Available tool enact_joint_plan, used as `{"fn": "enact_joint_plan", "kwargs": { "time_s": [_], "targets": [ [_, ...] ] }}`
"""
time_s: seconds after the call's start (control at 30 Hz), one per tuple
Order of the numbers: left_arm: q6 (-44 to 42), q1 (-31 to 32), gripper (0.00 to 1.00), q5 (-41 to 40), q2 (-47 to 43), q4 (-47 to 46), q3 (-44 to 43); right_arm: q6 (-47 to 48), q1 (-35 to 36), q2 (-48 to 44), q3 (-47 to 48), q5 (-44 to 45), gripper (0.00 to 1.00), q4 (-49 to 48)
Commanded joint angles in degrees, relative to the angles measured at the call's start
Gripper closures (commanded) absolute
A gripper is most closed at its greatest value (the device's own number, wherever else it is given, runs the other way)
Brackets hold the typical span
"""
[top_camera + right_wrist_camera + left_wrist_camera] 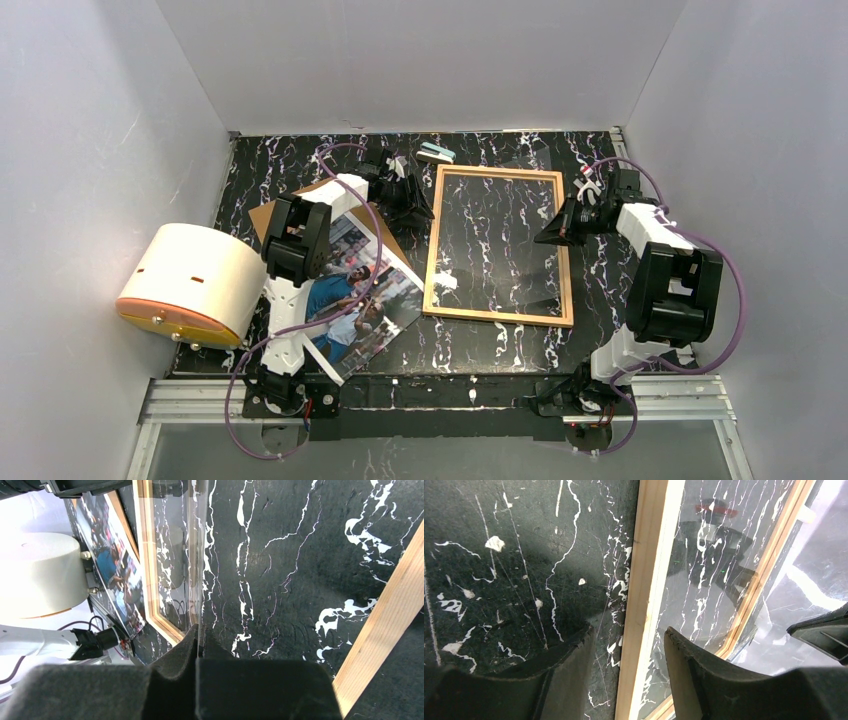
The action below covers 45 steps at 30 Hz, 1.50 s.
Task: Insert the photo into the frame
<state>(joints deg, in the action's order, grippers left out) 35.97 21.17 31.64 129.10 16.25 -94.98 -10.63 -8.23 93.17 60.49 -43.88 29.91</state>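
The frame [500,312], a thin light-wood rectangle, lies flat in the middle of the table. The photo [355,300], a glossy street scene with blue clothing, lies left of it, partly under my left arm and over a brown backing board [300,195]. My left gripper [418,210] is open at the frame's upper left rail. In the left wrist view, the left gripper [629,629] straddles that wooden rail [646,555] with a gap on each side. My right gripper [199,630] is shut on the edge of the clear pane [185,540], which stands tilted up over the frame's right side [380,630].
A white cylinder with an orange base [190,280] lies at the table's left edge. A small teal and white object [436,153] sits at the back, just beyond the frame. White walls enclose the table on three sides.
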Motion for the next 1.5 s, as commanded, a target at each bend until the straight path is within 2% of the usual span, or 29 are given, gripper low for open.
{"fn": "enact_joint_plan", "kwargs": {
  "time_s": [0.0, 0.6, 1.07, 1.13, 1.2, 1.3, 1.37, 1.47],
  "targets": [
    [-1.26, 0.89, 0.49, -1.03, 2.71, 2.81, -0.43, 2.29, -0.18, -1.17, 2.11, -0.20, 0.99, -1.00],
    [-1.12, 1.92, 0.50, -1.55, 4.03, 3.07, -1.37, -1.64, -0.13, -1.25, 0.25, 3.57, 0.99, -1.41],
    [-1.25, 2.01, 0.51, -2.04, 4.66, 3.26, -1.48, -4.30, -0.13, -0.64, 0.21, -3.52, 0.98, -3.02],
    [-1.34, 2.04, 0.53, -2.15, 4.72, 3.31, -1.38, -4.30, -0.12, -0.95, 0.73, -4.04, 0.89, -2.56],
    [-1.50, 2.03, 0.55, -2.33, 4.80, 3.42, -1.32, -4.63, -0.17, -1.05, 0.47, -4.22, 0.69, -2.44],
    [-1.85, 2.13, 0.61, -2.65, 4.85, 3.52, -1.26, -5.86, -0.17, -1.08, -1.42, -6.18, 0.51, -4.35],
    [-2.08, 2.18, 0.65, -2.76, 4.93, 3.57, -1.24, -7.60, -0.13, -1.42, -3.14, -8.05, 0.44, -7.21],
    [-2.23, 2.21, 0.67, -3.09, 5.10, 3.70, -1.14, -9.59, -0.19, -1.52, -4.88, -9.54, 0.43, -11.13]
  ]
}}
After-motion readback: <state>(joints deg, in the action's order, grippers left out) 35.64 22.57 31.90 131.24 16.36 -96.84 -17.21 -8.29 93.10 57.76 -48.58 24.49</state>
